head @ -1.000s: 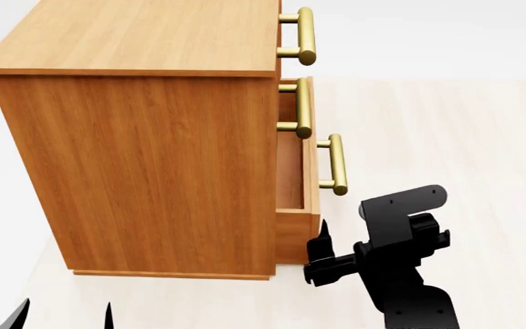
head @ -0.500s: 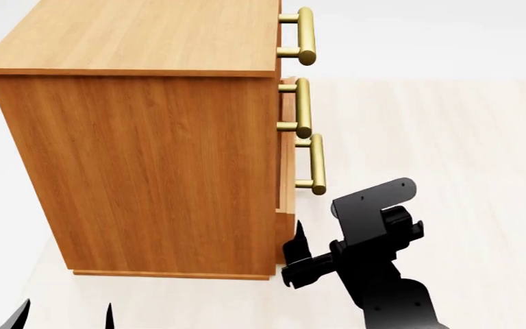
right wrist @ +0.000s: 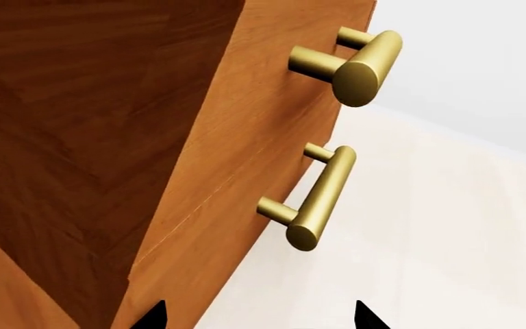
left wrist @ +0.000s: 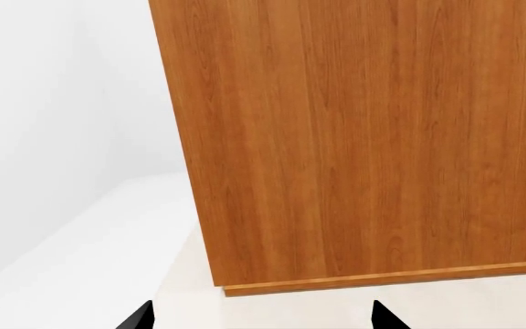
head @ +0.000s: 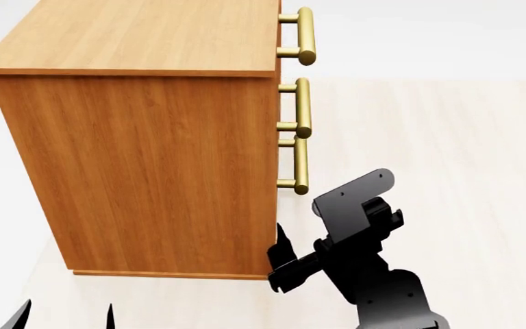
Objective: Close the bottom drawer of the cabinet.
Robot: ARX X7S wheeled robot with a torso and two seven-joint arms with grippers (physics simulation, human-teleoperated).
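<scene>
Head view: the cabinet (head: pixel 144 157) stands at the far left of the pale floor, handles facing right. You have the right gripper (head: pixel 279 264) at the foot of its front face, at the near front corner, just below the bottom drawer (head: pixel 283 205). That drawer's front looks flush, or very nearly flush, with the two drawers above; its brass handle (head: pixel 300 163) lines up under theirs. Judgement: task essentially complete; any remaining gap is too small to tell.

Key relation: the drawer front lies directly left of the right gripper, handle's long axis horizontal, just above the fingers. Any last push goes leftward into the face. The right arm is nearer; the left gripper (head: pixel 66 315) sits low at the near left edge, beside the cabinet's side panel, well apart from the drawers.

Right gripper: fingertips spread apart in the right wrist view, nothing held. Left gripper: tips likewise apart in the left wrist view, holding nothing
</scene>
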